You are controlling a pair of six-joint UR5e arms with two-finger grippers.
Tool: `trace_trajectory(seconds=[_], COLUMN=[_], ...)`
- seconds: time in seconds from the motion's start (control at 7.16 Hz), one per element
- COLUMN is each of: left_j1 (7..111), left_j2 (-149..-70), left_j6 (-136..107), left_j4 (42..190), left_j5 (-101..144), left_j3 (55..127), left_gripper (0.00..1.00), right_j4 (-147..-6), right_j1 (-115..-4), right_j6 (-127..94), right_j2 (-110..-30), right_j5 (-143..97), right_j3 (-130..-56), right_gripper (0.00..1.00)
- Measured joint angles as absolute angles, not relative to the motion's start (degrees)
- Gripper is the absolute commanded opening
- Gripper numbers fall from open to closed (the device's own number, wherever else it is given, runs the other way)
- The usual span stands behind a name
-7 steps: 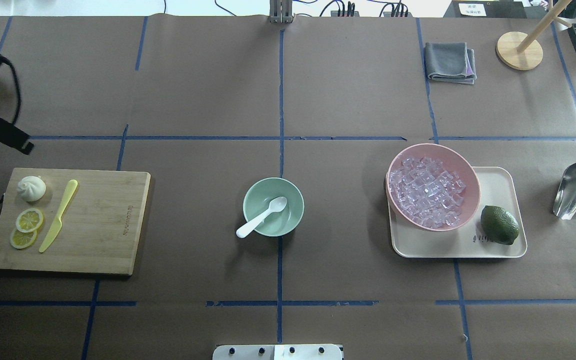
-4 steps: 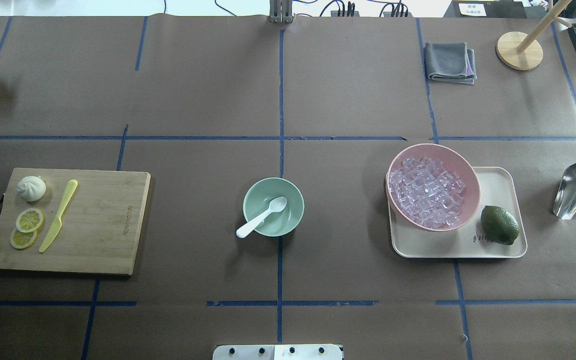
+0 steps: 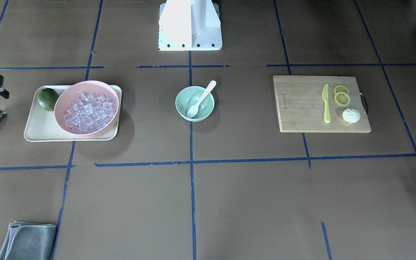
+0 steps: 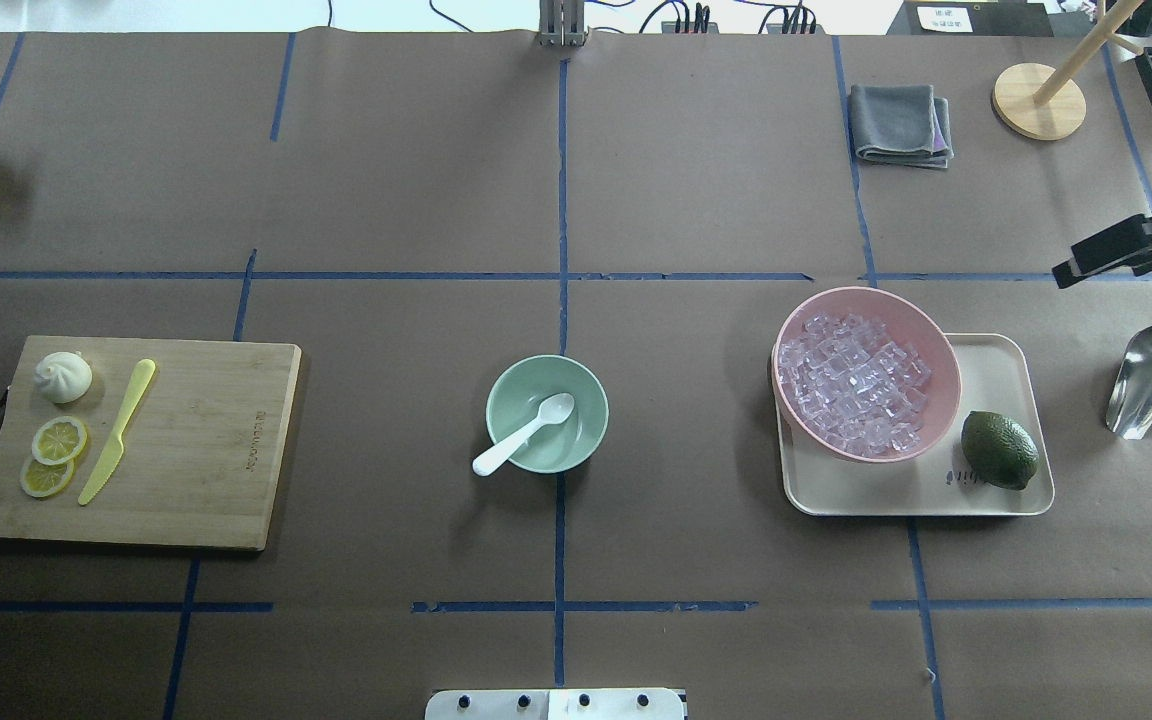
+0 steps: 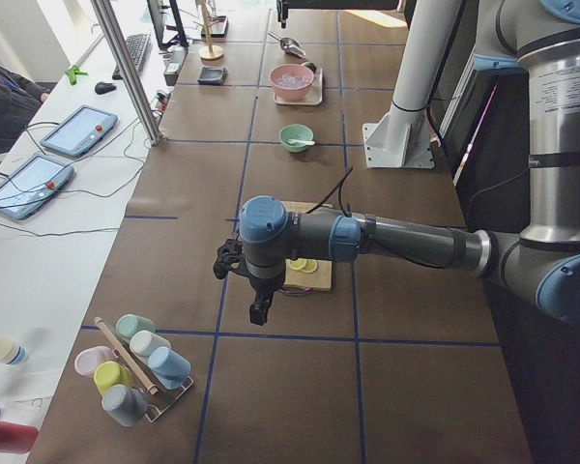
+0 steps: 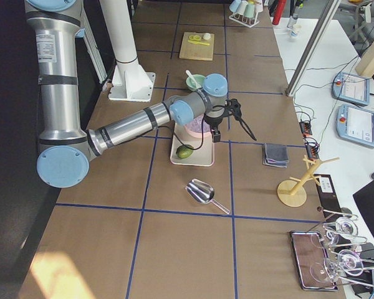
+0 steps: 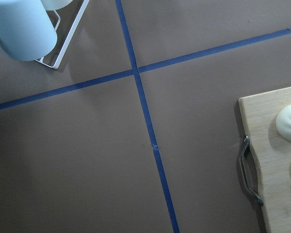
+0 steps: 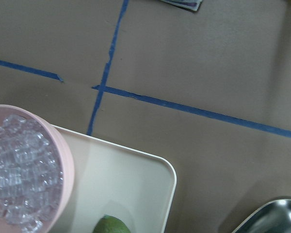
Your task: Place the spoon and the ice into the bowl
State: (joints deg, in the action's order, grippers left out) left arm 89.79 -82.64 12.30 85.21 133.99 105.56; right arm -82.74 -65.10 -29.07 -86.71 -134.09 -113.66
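Overhead exterior view: the smooth white plastic spoon lies in the round mint-green bowl on the table, with the oval scoop inside and the slim handle slanting over the rim toward the robot and its left. Glassy ice cubes fill the wider pink bowl on a cream tray. The right pincer hovers near the tray, the left pincer near the wooden board; how far either is open I cannot tell.
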Motion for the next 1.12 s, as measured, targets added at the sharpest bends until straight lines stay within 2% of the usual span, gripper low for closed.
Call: trace_trajectory(seconds=[0.42,0.98,1.12], left_j1=[89.91,89.97,89.98], left_j2=[-82.43,-81.88,-81.8], left_j6=[12.58,12.82,12.83], left_j4=[85.25,85.25,85.25], left_j5=[134.41,135.32,135.34], left_j3=[105.7,105.73,105.73], left_gripper=[1.0,1.0,1.0], right_j4=[-82.55,-82.53,-82.53], right_j1=[-51.79,-40.75,-39.66], right_j6=[-36.05,-37.5,-37.58], right_j2=[-80.8,-80.04,-79.96], right_j5=[-122.72,-110.95,-110.46], right_j3=[-114.29,-113.86,-113.17], right_gripper=[0.99,0.99,0.92])
